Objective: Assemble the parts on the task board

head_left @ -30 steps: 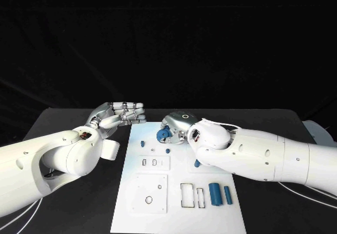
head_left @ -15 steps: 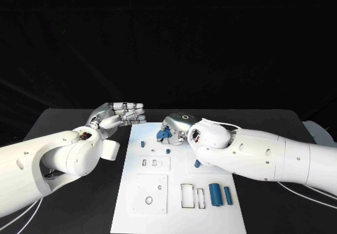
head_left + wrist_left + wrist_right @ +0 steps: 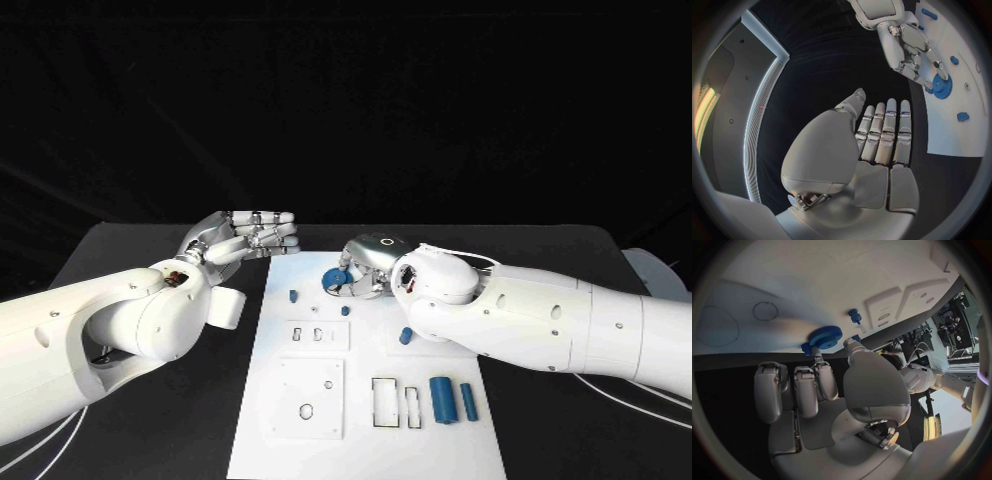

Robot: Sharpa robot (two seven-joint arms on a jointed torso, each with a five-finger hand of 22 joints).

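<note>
Right hand point(image 3: 372, 262) has shifted slightly along the far end of the task board point(image 3: 361, 440) since a second ago, carrying the blue gear point(image 3: 336, 279) with it; the displacement is small and the gear has not been released. Left hand point(image 3: 248, 234) is unchanged in position over the same interval.

Right hand: fingers closed on the blue gear, pinching it by its edge just above the board surface. In the right wrist view the gear point(image 3: 824, 335) sits at the fingertips point(image 3: 819, 359), close beside a small blue peg point(image 3: 855, 315) standing in the board. Whether the gear already touches the board cannot be told.

Left hand: holds nothing, fingers together and roughly straight, hovering just off the far left corner of the board over the black table point(image 3: 173, 400).

Other parts relative to the board: two blue cylinders point(image 3: 453, 398) lie at its near right, beside two rectangular slots point(image 3: 394, 402); small blue pieces point(image 3: 293, 295) lie towards its far left.

Judgement: the small shift reads as fine alignment of the gear over its seat. Assembly is at an early stage; most parts remain unplaced.
</note>
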